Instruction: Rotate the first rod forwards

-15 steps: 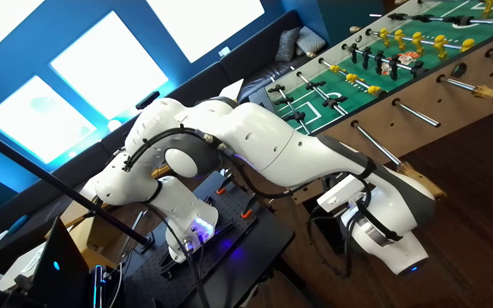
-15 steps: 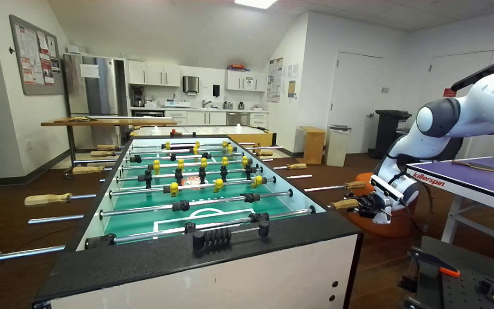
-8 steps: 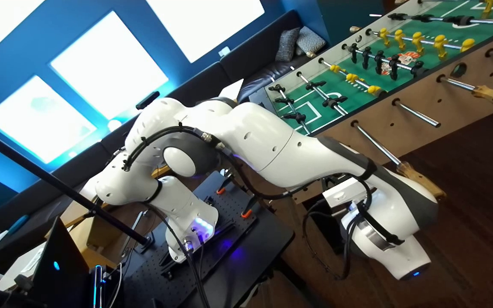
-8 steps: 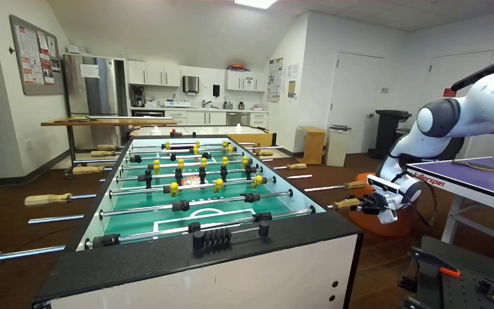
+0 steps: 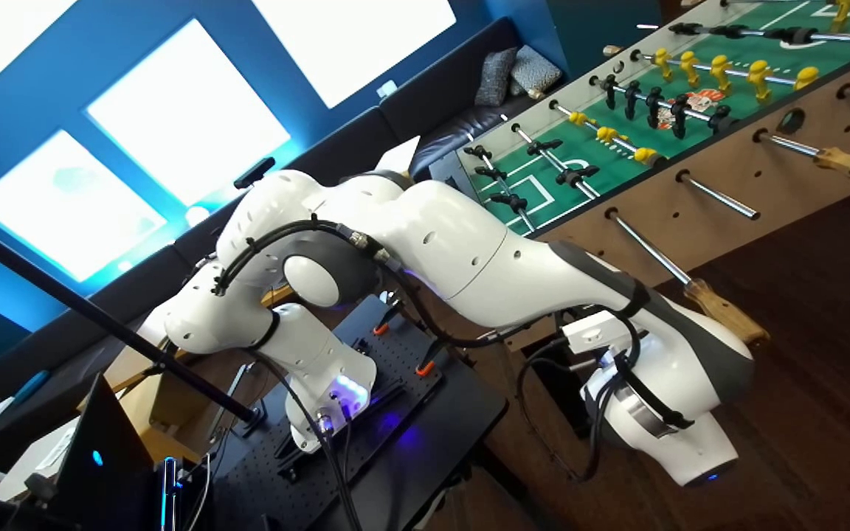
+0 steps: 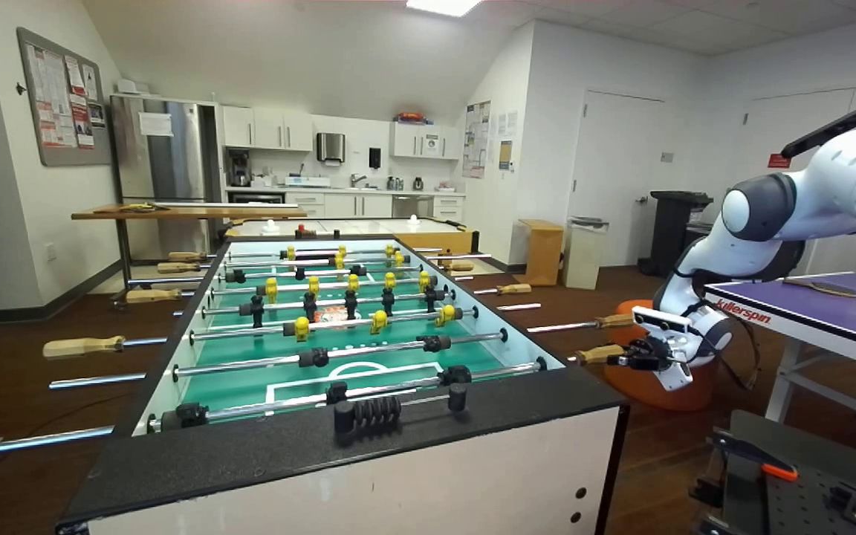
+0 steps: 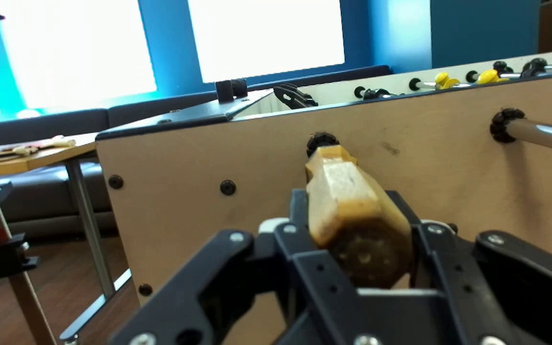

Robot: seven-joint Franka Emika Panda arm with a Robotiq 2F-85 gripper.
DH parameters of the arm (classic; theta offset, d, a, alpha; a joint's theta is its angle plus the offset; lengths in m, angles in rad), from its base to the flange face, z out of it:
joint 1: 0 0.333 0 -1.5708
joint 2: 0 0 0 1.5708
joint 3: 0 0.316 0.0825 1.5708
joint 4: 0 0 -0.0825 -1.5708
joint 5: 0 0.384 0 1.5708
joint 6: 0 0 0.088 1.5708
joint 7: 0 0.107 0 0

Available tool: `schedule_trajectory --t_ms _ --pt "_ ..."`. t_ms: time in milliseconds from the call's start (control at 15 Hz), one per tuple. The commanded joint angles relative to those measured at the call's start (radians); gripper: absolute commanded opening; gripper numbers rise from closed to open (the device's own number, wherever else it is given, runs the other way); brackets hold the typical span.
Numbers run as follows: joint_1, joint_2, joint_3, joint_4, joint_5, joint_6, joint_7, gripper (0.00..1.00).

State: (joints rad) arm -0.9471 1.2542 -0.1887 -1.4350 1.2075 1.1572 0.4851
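The first rod [image 6: 272,406] is the one nearest the close end of the foosball table; it also shows in an exterior view [image 5: 526,220]. It carries black figures [image 6: 336,392]. Its wooden handle [image 6: 597,353] sticks out from the table's side toward my arm. In the wrist view the handle [image 7: 340,182] points at the camera, between my gripper's [image 7: 350,199] two dark fingers [image 7: 299,206], which press on its left and right sides. My gripper [image 6: 625,356] is shut on the handle in that exterior view. In an exterior view the gripper and this handle are hidden behind the arm [image 5: 587,280].
The table side panel [image 7: 185,191] stands close in front. The second rod's bare shaft [image 7: 544,136] lies just to the right in the wrist view. A purple ping-pong table [image 6: 844,297] and an orange seat [image 6: 658,394] are near the arm.
My wrist has rolled slightly while the gripper stays on the handle. The first rod has slid a little toward my arm, and its black figures look slightly turned.
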Motion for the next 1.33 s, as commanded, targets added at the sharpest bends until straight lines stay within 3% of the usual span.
schedule_trajectory --t_ms 0,800,867,1133,1200,1267 --pt "0.027 -0.032 -0.034 -0.032 0.028 -0.065 0.188 0.16" --pt "0.076 -0.071 -0.094 -0.032 -0.023 -0.119 0.761 0.16" --pt "0.075 -0.022 -0.095 -0.008 0.012 -0.021 0.680 0.41" --pt "0.076 -0.022 -0.096 -0.006 0.008 -0.022 0.733 0.41" --pt "0.062 -0.016 -0.084 0.000 0.013 -0.067 0.782 0.16" --pt "0.058 -0.015 -0.081 0.003 0.007 -0.087 0.795 0.16"
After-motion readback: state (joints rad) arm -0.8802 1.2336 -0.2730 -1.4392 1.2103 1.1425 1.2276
